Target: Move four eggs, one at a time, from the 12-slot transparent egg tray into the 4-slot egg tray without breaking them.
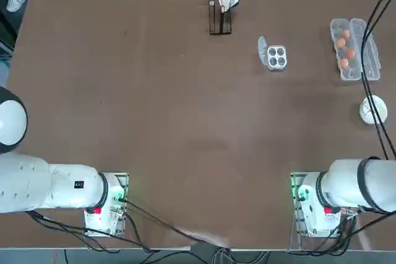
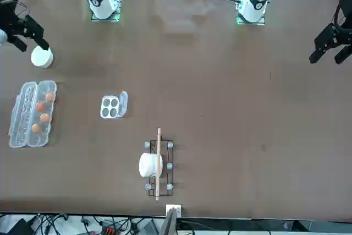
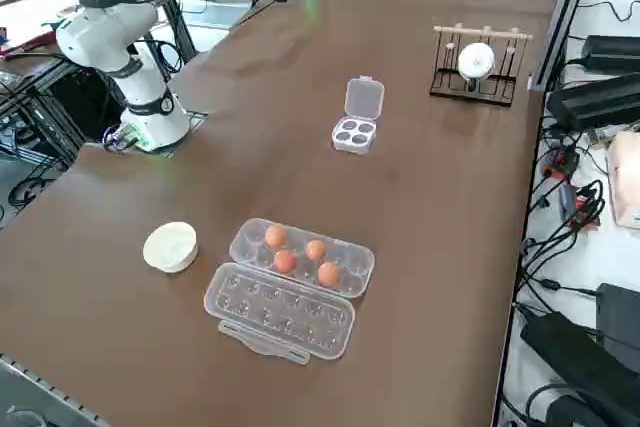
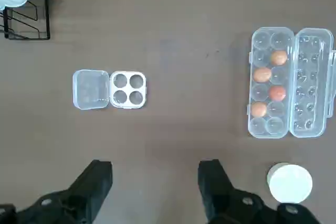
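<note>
Ahead of the right gripper [image 4: 155, 174] and to one side: 4-slot egg tray [image 4: 128, 89], lid flap open, all 4 cups bare. Jaws spread wide over the desk [image 4: 184, 51], pinching nothing. Ahead to the other side: 12-slot transparent egg tray [image 4: 262, 124], lid open, holding 4 eggs [image 4: 277, 93]. Just beside the jaws: white bowl [image 4: 290, 183].

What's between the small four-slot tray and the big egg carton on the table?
Nothing: bare table separates the four-slot tray and the carton, clearest in the wrist view.
</note>
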`<state>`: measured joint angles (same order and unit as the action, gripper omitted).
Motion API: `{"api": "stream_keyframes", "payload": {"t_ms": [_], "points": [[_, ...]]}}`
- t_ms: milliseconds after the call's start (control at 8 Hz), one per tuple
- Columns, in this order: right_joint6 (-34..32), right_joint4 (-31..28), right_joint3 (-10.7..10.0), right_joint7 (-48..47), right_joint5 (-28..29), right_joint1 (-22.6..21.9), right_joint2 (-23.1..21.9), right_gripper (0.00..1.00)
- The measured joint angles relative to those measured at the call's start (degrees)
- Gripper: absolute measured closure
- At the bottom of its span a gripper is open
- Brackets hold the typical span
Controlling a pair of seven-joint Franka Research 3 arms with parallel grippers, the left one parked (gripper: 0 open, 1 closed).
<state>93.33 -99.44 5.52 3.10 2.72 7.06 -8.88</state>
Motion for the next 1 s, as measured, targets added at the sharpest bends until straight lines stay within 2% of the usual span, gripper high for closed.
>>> {"api": "stream_keyframes", "payload": {"t_ms": [750, 1000], "points": [[0.0, 0.0, -0.06, 0.03, 0.0, 0.28, 0.04, 0.0], [0.0, 0.0, -0.81, 0.97, 0.01, 1.11, 0.04, 0.0]]}}
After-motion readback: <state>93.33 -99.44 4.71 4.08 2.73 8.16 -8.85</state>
